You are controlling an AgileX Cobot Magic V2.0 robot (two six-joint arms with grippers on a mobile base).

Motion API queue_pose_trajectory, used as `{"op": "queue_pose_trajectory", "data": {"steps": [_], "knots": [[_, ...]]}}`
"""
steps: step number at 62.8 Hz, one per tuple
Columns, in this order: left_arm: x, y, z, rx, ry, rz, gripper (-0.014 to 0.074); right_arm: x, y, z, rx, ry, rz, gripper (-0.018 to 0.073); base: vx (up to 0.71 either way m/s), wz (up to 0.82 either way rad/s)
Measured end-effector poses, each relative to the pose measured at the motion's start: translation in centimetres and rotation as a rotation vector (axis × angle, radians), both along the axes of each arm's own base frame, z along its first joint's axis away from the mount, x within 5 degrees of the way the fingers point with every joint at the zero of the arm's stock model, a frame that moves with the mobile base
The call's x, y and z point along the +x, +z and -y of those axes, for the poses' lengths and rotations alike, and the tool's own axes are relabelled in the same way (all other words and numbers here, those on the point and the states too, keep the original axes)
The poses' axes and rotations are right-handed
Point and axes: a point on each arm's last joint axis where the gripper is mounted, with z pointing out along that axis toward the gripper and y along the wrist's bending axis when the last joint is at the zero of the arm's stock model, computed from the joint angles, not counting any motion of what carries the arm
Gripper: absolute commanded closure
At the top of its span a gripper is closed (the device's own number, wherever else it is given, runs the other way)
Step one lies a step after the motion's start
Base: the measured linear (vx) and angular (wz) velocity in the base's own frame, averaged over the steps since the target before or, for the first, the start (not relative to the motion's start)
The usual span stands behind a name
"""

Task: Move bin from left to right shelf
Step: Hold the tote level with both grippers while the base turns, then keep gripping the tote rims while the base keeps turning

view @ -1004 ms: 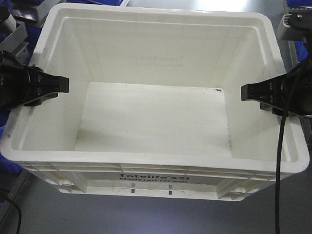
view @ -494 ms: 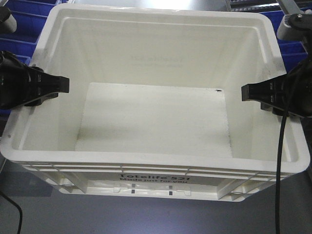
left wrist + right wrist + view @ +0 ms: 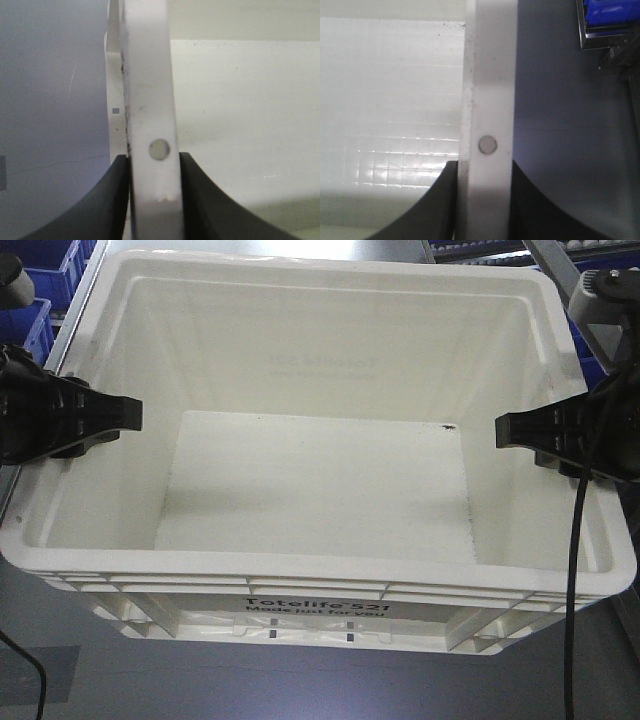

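The bin (image 3: 320,570), a large white tote with black "Totelife 521" print on its near side, fills the front view and is empty inside. My left gripper (image 3: 95,420) is shut on the bin's left rim (image 3: 150,100), one black finger on each side of the wall. My right gripper (image 3: 540,430) is shut on the right rim (image 3: 487,100) the same way. The bin hangs level between the two arms, above a grey floor.
Blue bins (image 3: 35,300) on a shelf show behind the tote at upper left, and more blue bins (image 3: 610,12) in a metal frame at upper right. A black cable (image 3: 572,590) hangs down from the right arm across the tote's right corner.
The tote and both grippers keep their places in the view. The background behind them has shifted: the blue bins and shelf parts slid across, so the whole robot is moving with the tote.
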Motion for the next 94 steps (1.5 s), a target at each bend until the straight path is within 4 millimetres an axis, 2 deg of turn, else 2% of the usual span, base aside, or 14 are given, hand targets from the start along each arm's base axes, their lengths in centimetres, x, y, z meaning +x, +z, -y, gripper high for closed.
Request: {"op": "queue_pose_trajectory", "data": {"steps": [94], "knots": [[0.00,0.00,-0.01,0.001,0.000,0.000,0.0558,-0.02,-0.01,-0.01,0.002,0.000,-0.002,0.0564,0.29,-0.05]]}}
